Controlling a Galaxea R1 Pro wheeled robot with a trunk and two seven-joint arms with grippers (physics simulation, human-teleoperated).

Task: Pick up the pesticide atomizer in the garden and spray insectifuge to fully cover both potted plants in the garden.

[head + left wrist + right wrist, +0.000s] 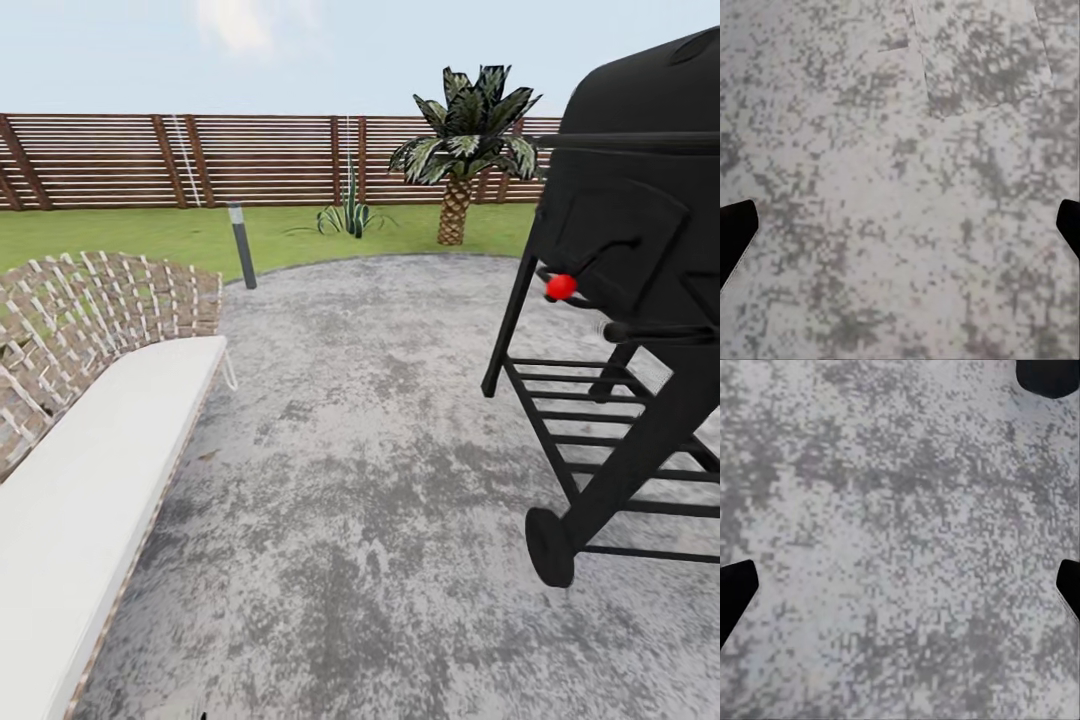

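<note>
- The robot stands on the paved patio (380,450) of the garden, apparently on its way; in the head view the pesticide atomizer cannot be made out, so its place cannot be told
- A spiky green plant (350,212) on the lawn (120,235) by the slatted fence (200,160) may be one of the potted plants, though it is too small to be sure; the palm tree (462,150) beside it is not one
- The left gripper (900,225) has its dark fingertips (735,232) far apart at the frame edges with nothing between them, so it is spread wide and empty; the right gripper (900,585) looks the same over grey paving
- The step in hand seems to be searching: the base would do well to steer between the black grill (630,300) and the wicker bench (90,420), keeping both arms tucked in, while the head scans for the small white bottle
- The grill is cut off at the right edge and the bench at the left
- A dark rounded shape (1050,376) in the right wrist view cannot be identified
</note>
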